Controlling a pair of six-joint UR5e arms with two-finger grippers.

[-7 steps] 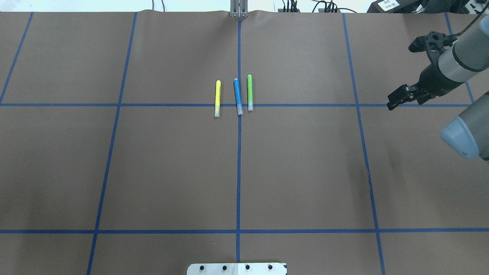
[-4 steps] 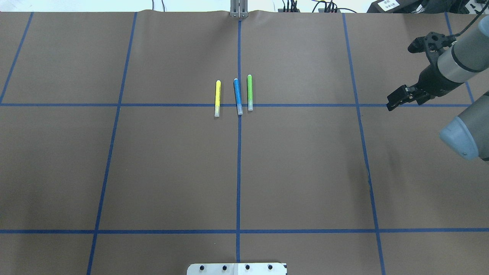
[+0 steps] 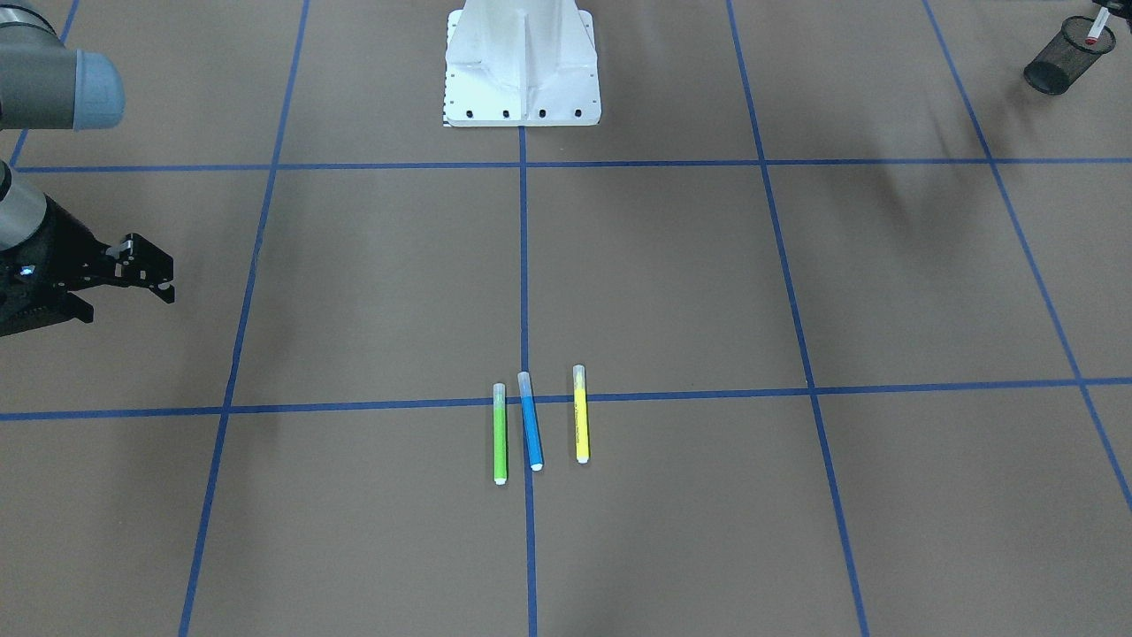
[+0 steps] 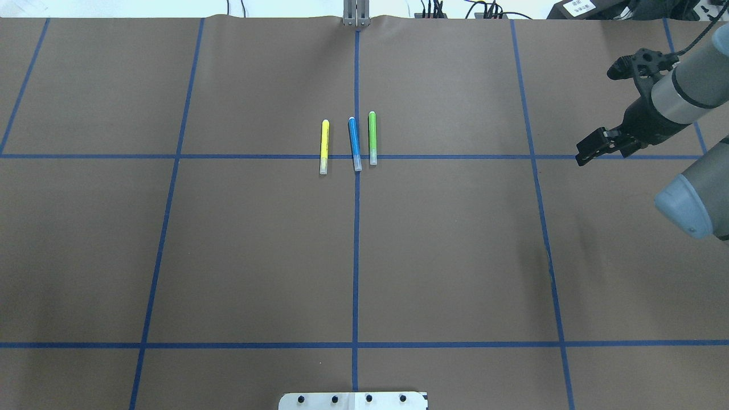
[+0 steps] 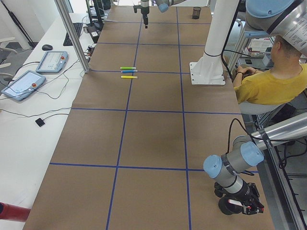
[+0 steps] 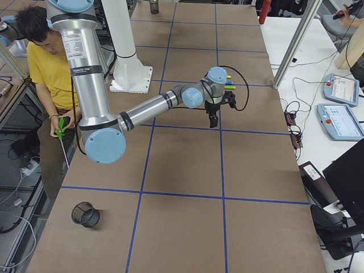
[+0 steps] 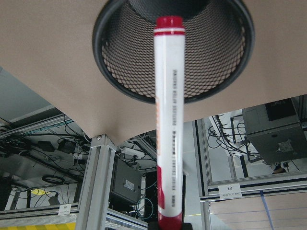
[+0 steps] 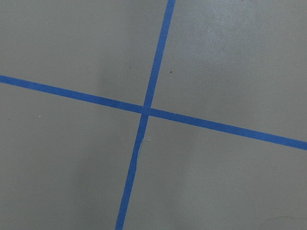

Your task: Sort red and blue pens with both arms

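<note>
A white-barrelled red pen (image 7: 169,120) hangs upright in my left gripper (image 7: 169,226), which is shut on its lower red end. The pen's cap is over the mouth of a black mesh cup (image 7: 103,52). In the front-facing view the same red pen (image 3: 1095,25) shows just above that cup (image 3: 1052,71). The blue pen (image 4: 354,143) lies at the table's middle between a yellow marker (image 4: 324,146) and a green marker (image 4: 372,138). My right gripper (image 4: 588,151) hovers open and empty far to the right of them, over a tape crossing.
The white pedestal (image 3: 522,62) stands at the robot's side of the table. A second mesh cup (image 6: 85,215) sits near the table's right end. A seated person (image 5: 268,81) is beside the pedestal. Tablets (image 5: 50,61) and cables lie on the side bench.
My right gripper has crept very slightly left and toward the near edge. The three markers at the middle have not moved.
</note>
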